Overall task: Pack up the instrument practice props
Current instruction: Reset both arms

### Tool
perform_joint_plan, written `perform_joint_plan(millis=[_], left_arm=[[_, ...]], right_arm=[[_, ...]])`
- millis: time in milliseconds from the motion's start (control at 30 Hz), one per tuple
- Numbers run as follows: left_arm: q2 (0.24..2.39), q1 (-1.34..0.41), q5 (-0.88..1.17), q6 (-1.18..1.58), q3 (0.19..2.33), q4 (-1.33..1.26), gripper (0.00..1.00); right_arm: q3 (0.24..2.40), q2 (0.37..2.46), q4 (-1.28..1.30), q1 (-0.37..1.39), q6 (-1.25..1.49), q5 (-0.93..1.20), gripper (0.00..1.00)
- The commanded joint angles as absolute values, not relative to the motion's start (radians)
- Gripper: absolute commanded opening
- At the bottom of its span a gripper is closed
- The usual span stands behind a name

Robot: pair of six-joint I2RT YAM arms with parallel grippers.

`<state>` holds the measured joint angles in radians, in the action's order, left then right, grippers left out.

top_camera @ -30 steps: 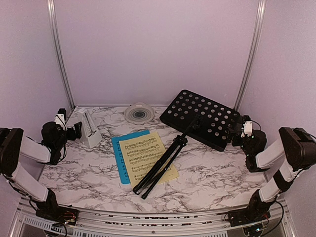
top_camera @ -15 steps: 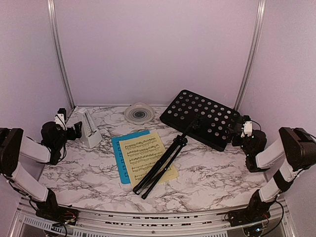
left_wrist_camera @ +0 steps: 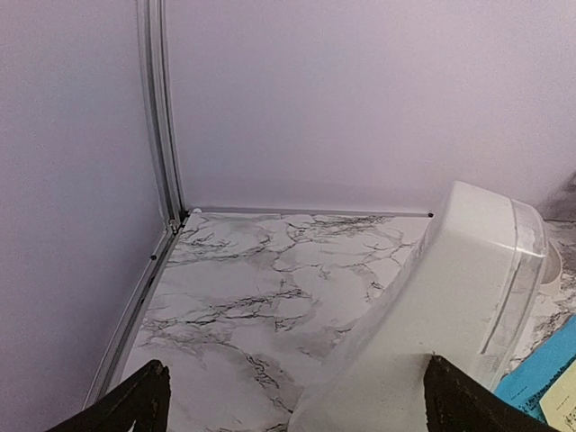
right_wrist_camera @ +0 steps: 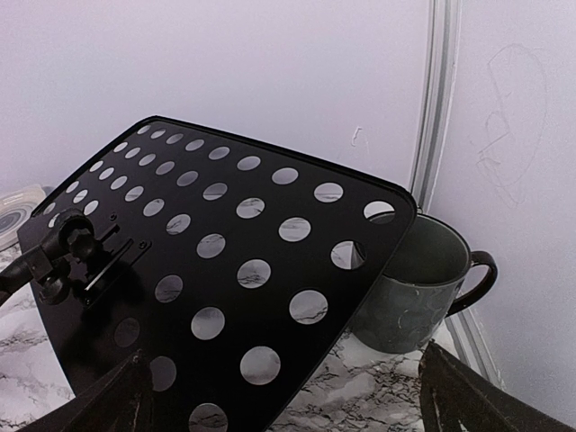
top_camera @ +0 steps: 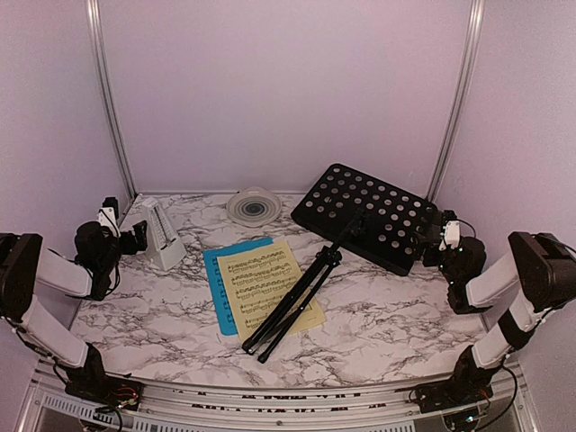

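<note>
Music stand [top_camera: 364,219] lies tipped over on the marble table [top_camera: 387,315], its perforated desk at back right and its folded legs crossing the yellow page [top_camera: 261,270], which overlaps the blue page [top_camera: 214,279]. White metronome [top_camera: 162,234] stands upright at back left. Left gripper [top_camera: 126,229] faces the metronome with jaws wide apart; right gripper [top_camera: 438,239] sits near the desk's edge, jaws also wide apart, neither holding anything.

Left wrist view: the metronome [left_wrist_camera: 450,297] runs off the bottom edge, so its base is unseen. Only the tips of my left pincer [left_wrist_camera: 292,416] show, at the lower corners.

Right wrist view: the music stand [right_wrist_camera: 216,270] hides part of the mug [right_wrist_camera: 418,288] and is itself cut off at the bottom edge.

Overhead: the yellow page [top_camera: 265,279] covers most of the blue page [top_camera: 216,279]. The print is too small to read, and the mug is out of sight behind the stand.
</note>
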<state>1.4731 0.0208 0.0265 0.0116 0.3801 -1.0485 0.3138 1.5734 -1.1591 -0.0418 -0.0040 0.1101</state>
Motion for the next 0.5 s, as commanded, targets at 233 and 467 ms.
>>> perform_joint_plan(millis=[233,467], left_arm=[[1.48,0.025,0.011,0.021,0.397,-1.073,0.99],[1.481,0.026,0.013,0.021,0.4,-1.069,0.99]], right_arm=[[0.339,1.578,-1.183,-0.035,0.002,0.101,1.0],[0.339,1.578,-1.183,-0.035,0.002,0.101,1.0]])
